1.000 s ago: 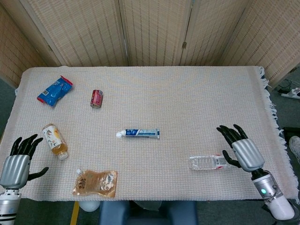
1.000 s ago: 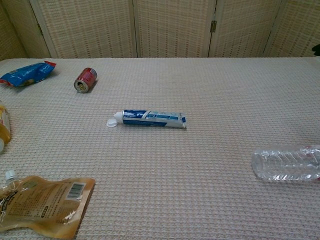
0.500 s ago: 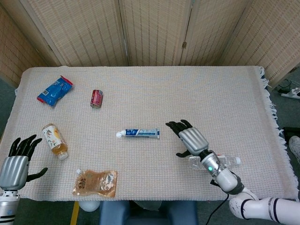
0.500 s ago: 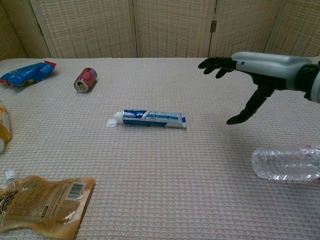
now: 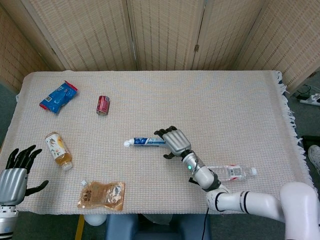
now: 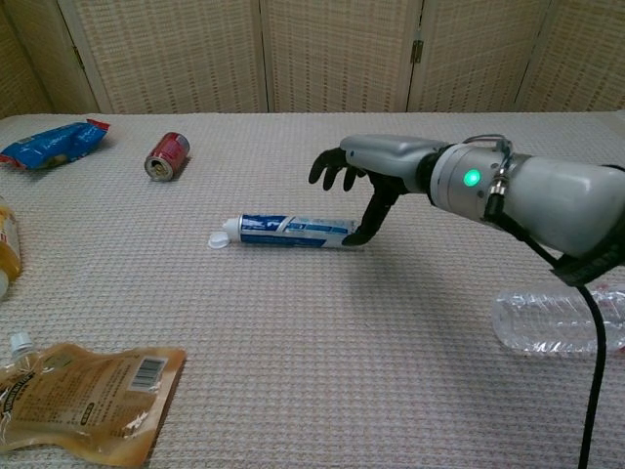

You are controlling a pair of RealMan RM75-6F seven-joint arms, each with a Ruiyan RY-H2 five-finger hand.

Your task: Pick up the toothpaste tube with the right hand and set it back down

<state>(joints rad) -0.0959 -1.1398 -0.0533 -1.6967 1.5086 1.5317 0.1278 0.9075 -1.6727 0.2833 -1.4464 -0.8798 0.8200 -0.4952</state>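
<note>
Right hand [image 6: 366, 166], fingers spread wide and empty, hovers over one toothpaste tube's [image 6: 293, 232] tail (nothing between); one clear bottle [image 6: 557, 319] behind it, one red can [image 6: 167, 155] far beyond.

Woven folding screen [image 5: 165, 35], cloth-covered table [image 5: 225, 100], possibly grey floor [image 5: 7, 95]

blue-and-white toothpaste tube [image 6: 293, 231], red can [image 6: 167, 156], beige woven tablecloth [image 6: 293, 342]

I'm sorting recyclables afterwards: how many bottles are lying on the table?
2. A tea bottle lies near the left edge, and a clear plastic bottle lies at right, partly hidden behind the right arm.
</note>
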